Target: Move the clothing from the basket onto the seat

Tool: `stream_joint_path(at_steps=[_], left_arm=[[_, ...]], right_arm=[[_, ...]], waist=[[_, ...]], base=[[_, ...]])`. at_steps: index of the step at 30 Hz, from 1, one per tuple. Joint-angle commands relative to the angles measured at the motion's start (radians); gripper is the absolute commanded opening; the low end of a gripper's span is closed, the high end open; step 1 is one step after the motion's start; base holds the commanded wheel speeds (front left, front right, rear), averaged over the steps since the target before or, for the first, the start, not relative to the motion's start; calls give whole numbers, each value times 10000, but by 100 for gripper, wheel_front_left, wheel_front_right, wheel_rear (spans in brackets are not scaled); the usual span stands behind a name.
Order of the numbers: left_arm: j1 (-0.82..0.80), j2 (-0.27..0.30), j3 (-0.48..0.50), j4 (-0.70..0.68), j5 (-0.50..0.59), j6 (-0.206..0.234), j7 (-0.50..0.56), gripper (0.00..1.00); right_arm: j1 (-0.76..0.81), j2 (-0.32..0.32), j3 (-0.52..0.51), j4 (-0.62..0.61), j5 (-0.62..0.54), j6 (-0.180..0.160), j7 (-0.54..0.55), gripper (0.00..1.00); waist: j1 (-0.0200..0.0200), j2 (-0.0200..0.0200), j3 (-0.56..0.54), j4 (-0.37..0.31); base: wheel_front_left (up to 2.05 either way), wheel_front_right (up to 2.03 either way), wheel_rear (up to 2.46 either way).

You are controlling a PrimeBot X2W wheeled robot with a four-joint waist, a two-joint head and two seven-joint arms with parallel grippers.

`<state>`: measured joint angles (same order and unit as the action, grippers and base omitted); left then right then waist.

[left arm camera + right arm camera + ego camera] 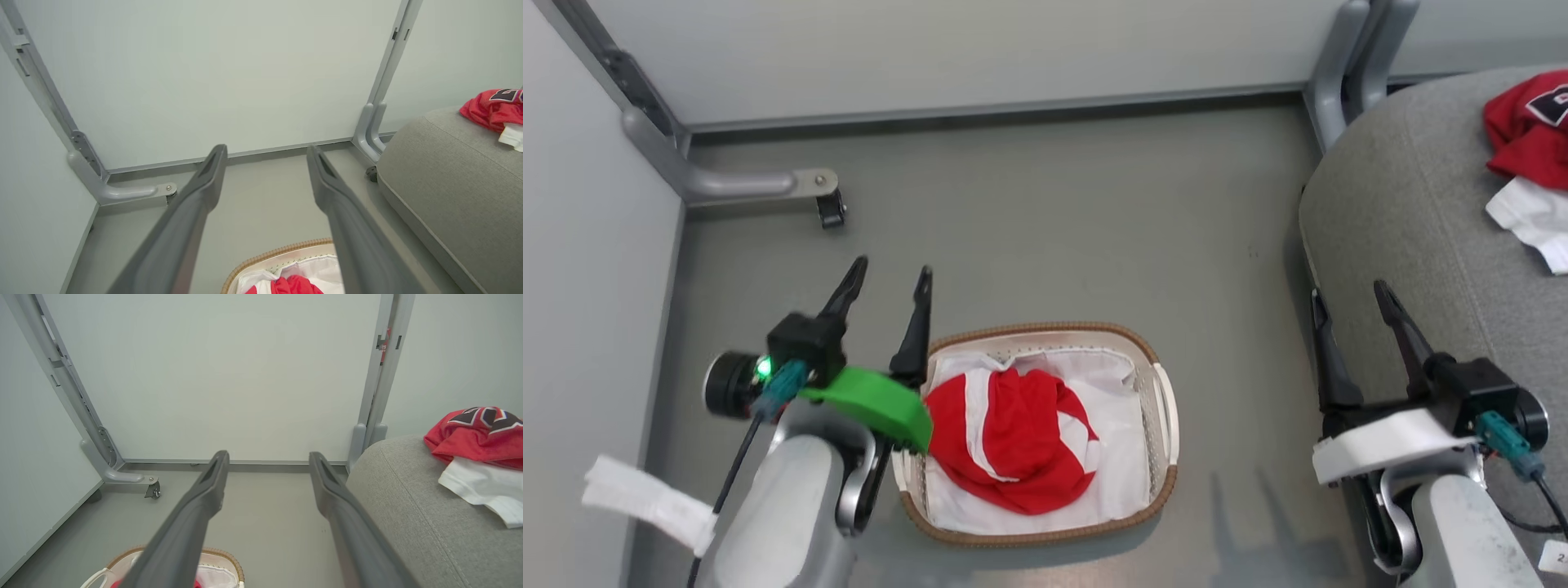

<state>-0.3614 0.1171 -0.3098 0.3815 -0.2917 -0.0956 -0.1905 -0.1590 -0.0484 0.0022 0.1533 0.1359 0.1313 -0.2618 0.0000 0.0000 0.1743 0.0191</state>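
My left end effector (891, 268) and right end effector (1349, 291) were both spread wide, holding nothing. A floppy red garment (1013, 441) sat bunched in the perforated basket (1045, 329), near left of the grey fabric seat (1405, 204) where the jersey (1523, 122) lay. My worry: pinching the thin white liner (1123, 441) too and dragging that light basket along.

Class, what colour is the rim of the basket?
Brown and woven, on the white basket; the head view shows it best.

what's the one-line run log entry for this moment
left hand: open, empty | right hand: open, empty | jersey: on seat | red garment: in basket
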Motion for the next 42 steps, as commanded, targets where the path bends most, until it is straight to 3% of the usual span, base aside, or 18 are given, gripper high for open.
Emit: stream_joint_path(at_steps=[1, 7, 18, 34, 42], left_arm=[[-602, -19, -206, 336, 212, -71, 111, 100], [-2473, -231, -992, 2215, 581, -210, 378, 100], [-4268, -335, -2372, 5744, 870, -335, 1039, 100], [-5135, -56, -3840, 7823, 479, -348, 1365, 100], [-5549, 90, -3720, 8339, 362, 242, 994, 100]], right_arm=[[-365, -36, -19, -143, -135, -12, -48, 100], [-1544, -36, -8, -634, -222, -12, -48, 100], [-2921, -25, -107, -1733, 88, -10, -48, 100], [-3528, -27, 588, -2389, 859, -10, -48, 100], [-3588, -27, 554, -2435, 1034, -12, -48, 100]], waist=[[0, 0, 1726, -257], [0, 0, 3627, -892], [0, 0, 6257, -2099], [0, 0, 7680, -3079], [0, 0, 7742, -3203]], base=[[0, 0, 0], [0, 0, 0], [0, 0, 0], [0, 0, 0], [0, 0, 0]])
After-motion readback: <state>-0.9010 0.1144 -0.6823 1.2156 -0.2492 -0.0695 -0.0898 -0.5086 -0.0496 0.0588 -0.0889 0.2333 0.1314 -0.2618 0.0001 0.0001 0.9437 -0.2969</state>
